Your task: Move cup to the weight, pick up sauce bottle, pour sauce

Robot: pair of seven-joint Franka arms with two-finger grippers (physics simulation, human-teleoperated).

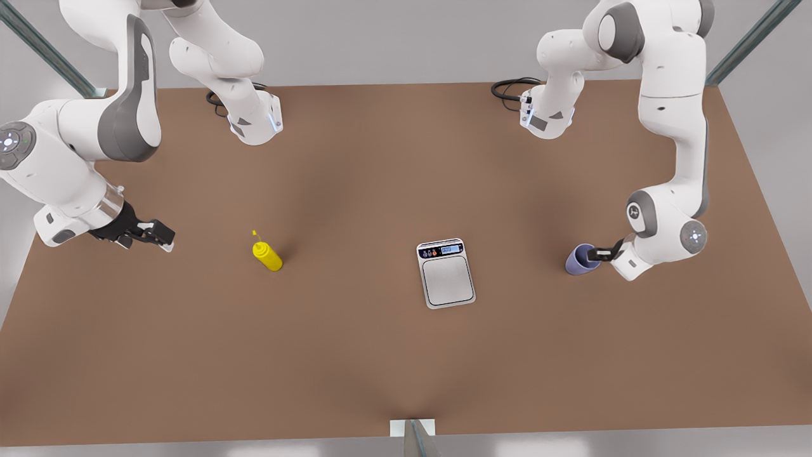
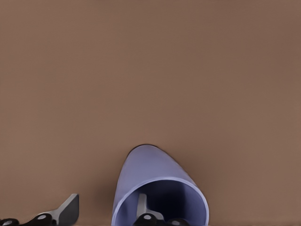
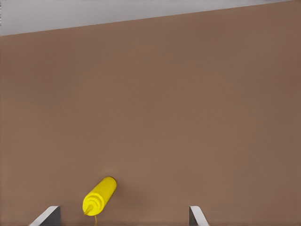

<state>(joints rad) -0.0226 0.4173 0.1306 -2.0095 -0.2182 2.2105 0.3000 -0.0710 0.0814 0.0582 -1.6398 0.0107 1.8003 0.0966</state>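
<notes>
At the front view's left, the right gripper [image 1: 158,236] hovered low over the brown table [image 1: 355,368], well short of the yellow sauce bottle [image 1: 267,255], which stood upright with its thin nozzle up. In the right wrist view its 2 fingertips [image 3: 47,215] were spread wide with the sauce bottle [image 3: 99,195] ahead of them and off toward one finger, nothing held. This arm waited.

Near the middle of the table lay the weight [image 1: 446,273], a flat silver kitchen scale with its dark display panel at the far end and nothing on its platform.

At the front view's right, the left gripper [image 1: 601,254] was at the lavender-blue cup [image 1: 581,259], which stood on the table well apart from the weight. In the left wrist view 1 finger [image 2: 142,205] sat inside the cup [image 2: 157,188] and the other finger [image 2: 66,210] was outside and apart from the wall, so the jaws straddled the rim without yet pinching it.

The likely trouble lay here: a pinch on 1 thin tapered wall could let the cup tilt or slip during the carry, and a shallow bite might tip it on closing. A careless set-down could leave it off the platform's centre. Later, the right gripper's offset from the bottle could knock it over.
</notes>
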